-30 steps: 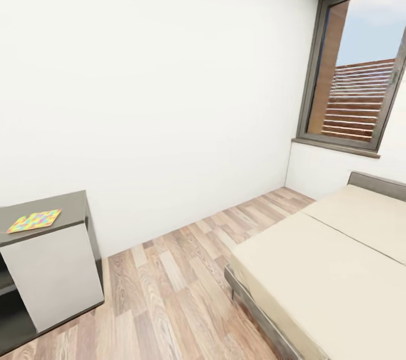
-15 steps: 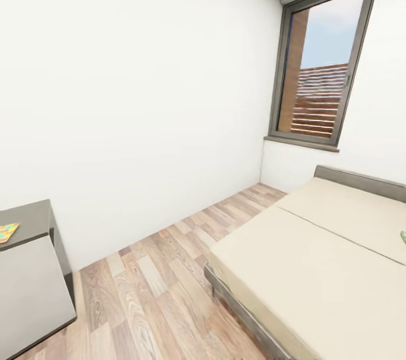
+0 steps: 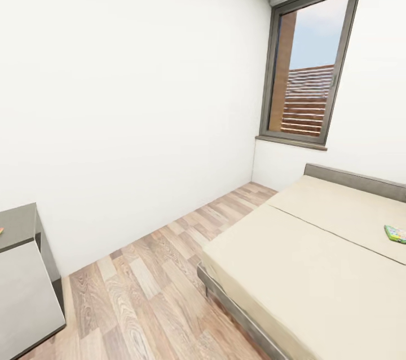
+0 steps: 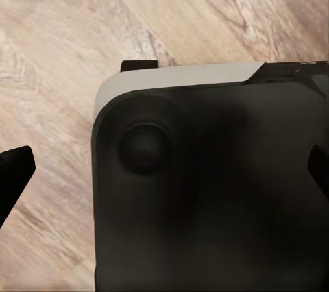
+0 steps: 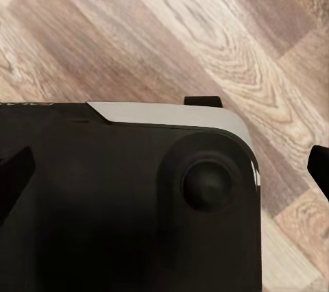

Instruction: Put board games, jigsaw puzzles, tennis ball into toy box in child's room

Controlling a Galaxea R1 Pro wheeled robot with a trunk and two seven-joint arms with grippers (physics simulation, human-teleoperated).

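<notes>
Left gripper: fingertips spread wide at the frame edges, nothing between them, above the robot's dark base and wood-plank floor. Right gripper: likewise spread wide and empty. In the head view, the bed lies right. One board game, apparently green-edged, lies flat on the mattress's far right. A dark grey side unit stands near left.
</notes>
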